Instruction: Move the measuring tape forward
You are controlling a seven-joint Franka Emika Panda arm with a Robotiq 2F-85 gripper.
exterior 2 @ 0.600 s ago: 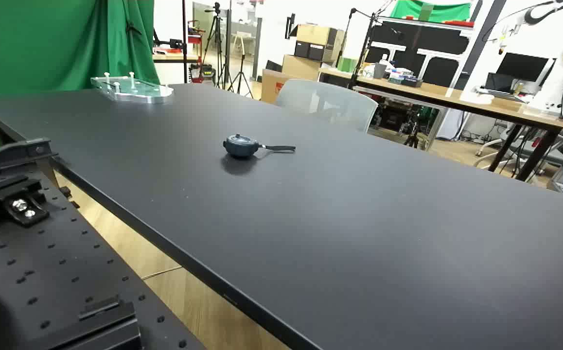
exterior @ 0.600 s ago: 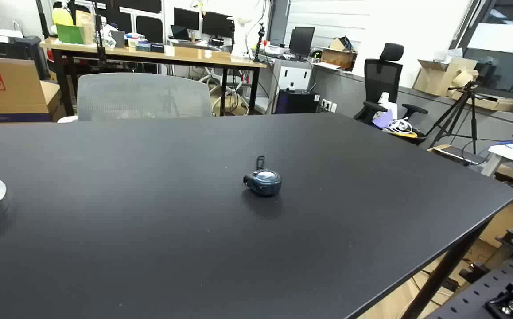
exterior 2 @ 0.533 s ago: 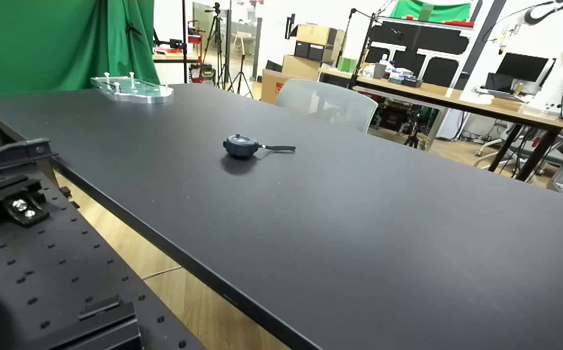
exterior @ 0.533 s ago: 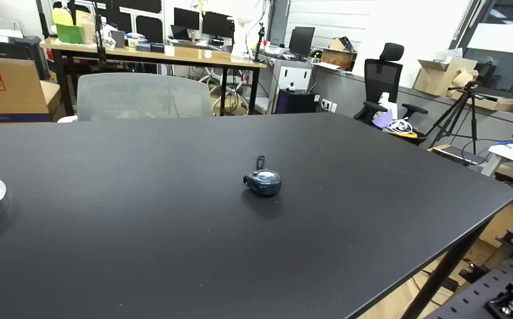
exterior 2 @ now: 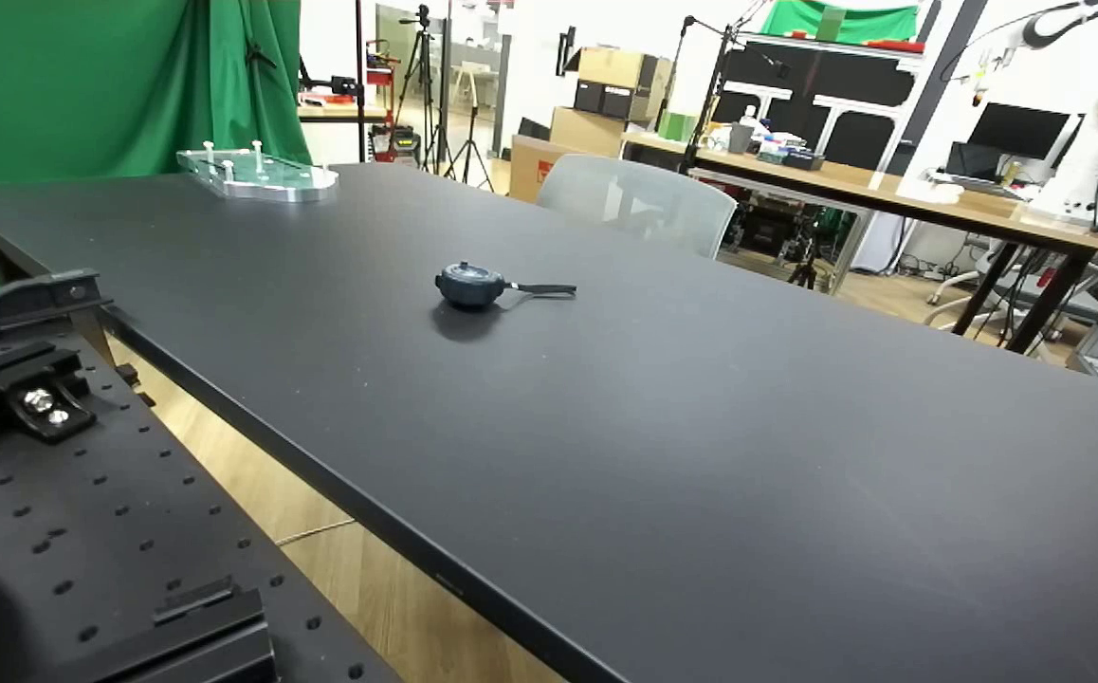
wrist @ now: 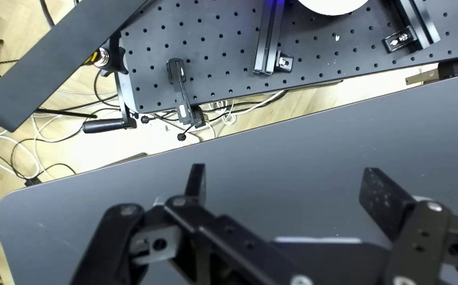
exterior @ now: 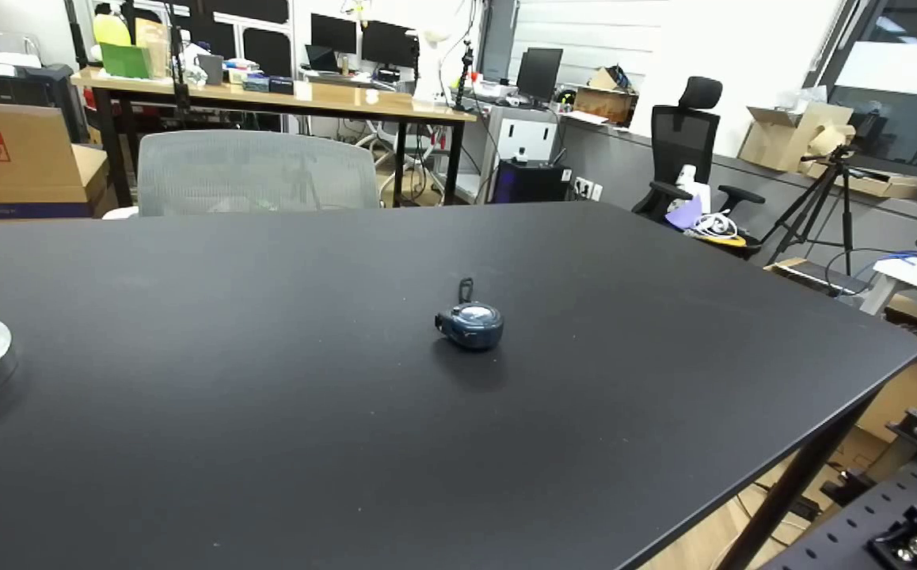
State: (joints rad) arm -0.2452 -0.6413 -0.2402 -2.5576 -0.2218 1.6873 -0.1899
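Above the tabletop [wrist: 300,150] hangs the gripper [wrist: 286,174], fingers [wrist: 383,200] apart

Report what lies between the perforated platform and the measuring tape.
In an exterior view: a strip of wooden floor, then dark tabletop up to the measuring tape.

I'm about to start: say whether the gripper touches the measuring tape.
Apart: both exterior views show the measuring tape without the gripper, which appears only in the wrist view.

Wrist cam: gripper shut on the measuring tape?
No, the gripper is open in the wrist view, its fingers standing wide apart with grey tabletop showing between them.
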